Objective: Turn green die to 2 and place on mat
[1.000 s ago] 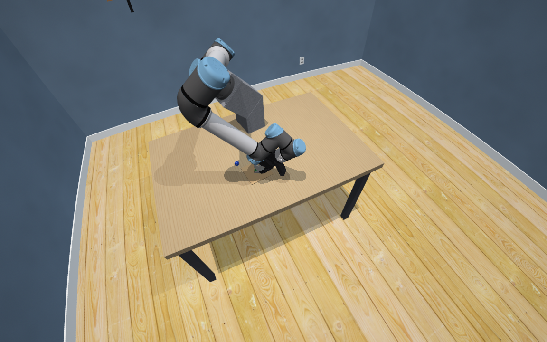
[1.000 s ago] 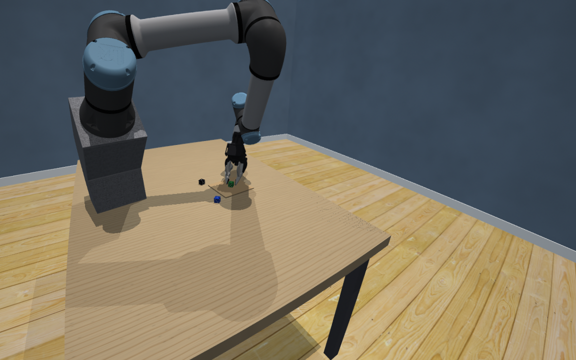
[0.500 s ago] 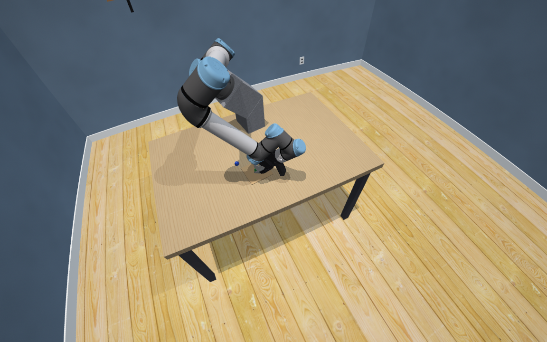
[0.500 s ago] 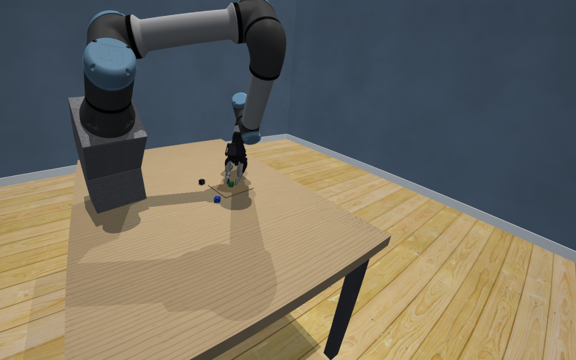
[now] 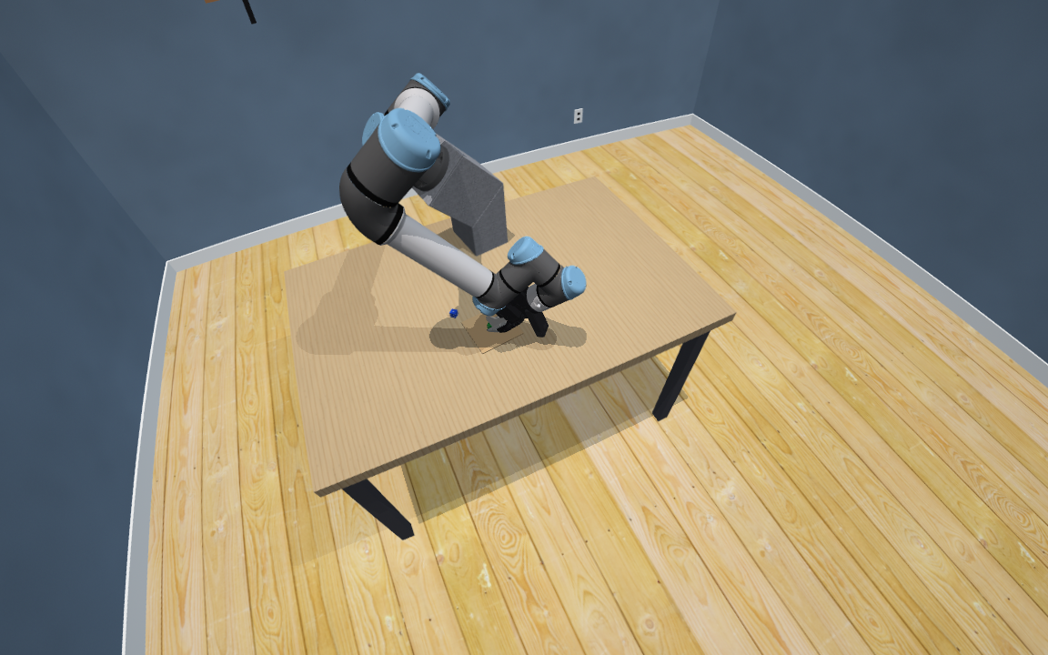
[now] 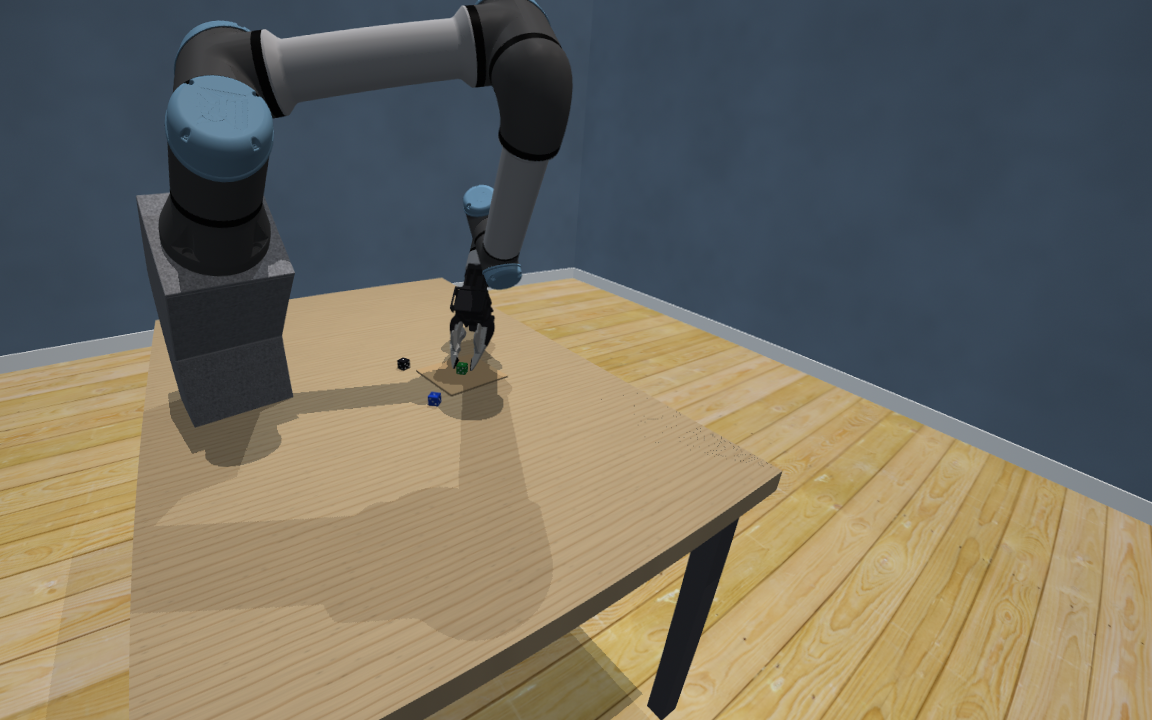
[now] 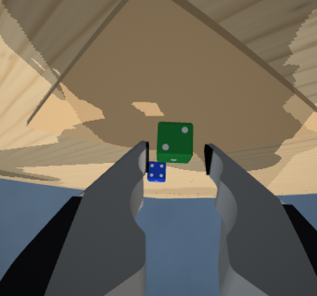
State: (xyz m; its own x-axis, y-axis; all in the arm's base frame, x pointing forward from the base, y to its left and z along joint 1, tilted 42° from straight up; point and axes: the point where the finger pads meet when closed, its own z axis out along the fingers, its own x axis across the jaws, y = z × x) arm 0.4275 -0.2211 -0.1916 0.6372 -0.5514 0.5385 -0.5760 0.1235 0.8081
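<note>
The green die [image 5: 489,326] [image 6: 462,368] [image 7: 174,136] lies flat on the thin tan mat [image 6: 459,385] [image 7: 176,45]. In the wrist view its large side face toward the camera shows 2, and the narrow upper face shows a single pip. My gripper [image 6: 465,361] [image 7: 176,144] is open, with its fingertips low on either side of the green die and a gap on each side. The blue die [image 5: 453,312] [image 6: 434,398] [image 7: 157,172] sits off the mat with a 4 on its camera-facing side. The black die [image 6: 403,363] stands off the mat; its top number is too small to read.
The wooden table [image 5: 398,407] [image 6: 365,555] carries the mat and dice. The grey arm pedestal [image 5: 478,211] [image 6: 231,358] stands at one side of the table. In the exterior view the black and blue dice are left of the green die, outside the mat outline.
</note>
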